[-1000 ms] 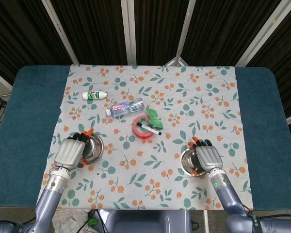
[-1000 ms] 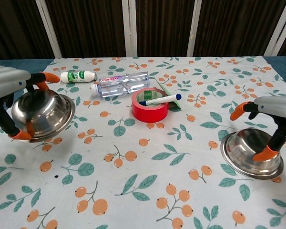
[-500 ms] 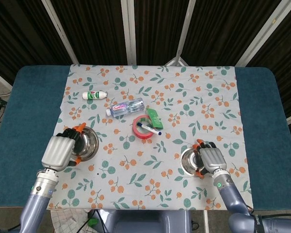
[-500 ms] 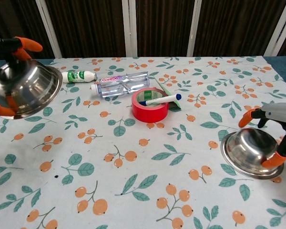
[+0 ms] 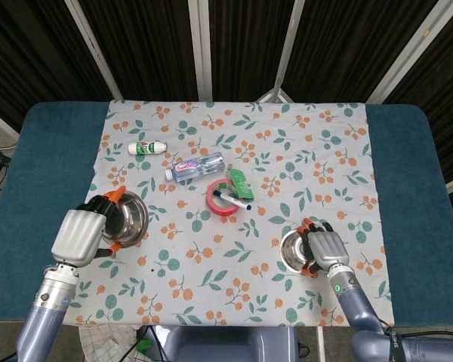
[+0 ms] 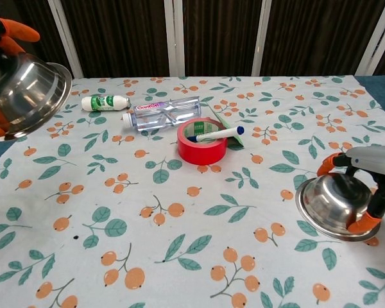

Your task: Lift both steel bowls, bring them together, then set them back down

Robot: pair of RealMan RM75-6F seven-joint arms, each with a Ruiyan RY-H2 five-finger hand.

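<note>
My left hand grips the left steel bowl by its rim and holds it high above the cloth, tilted with its mouth turned inward. In the chest view this bowl hangs at the top left, my left hand mostly cut off by the frame edge. The right steel bowl is at the right front, gripped by my right hand. In the chest view that bowl sits slightly tilted just off the cloth, my right hand clasping its right side.
A red tape roll with a marker across it stands mid-table. Behind it lie a clear water bottle, a small white bottle and a green packet. A floral cloth covers the blue table.
My left hand has lifted its bowl higher. My right hand has shifted slightly on the right bowl, which has tipped up a little from the cloth.
</note>
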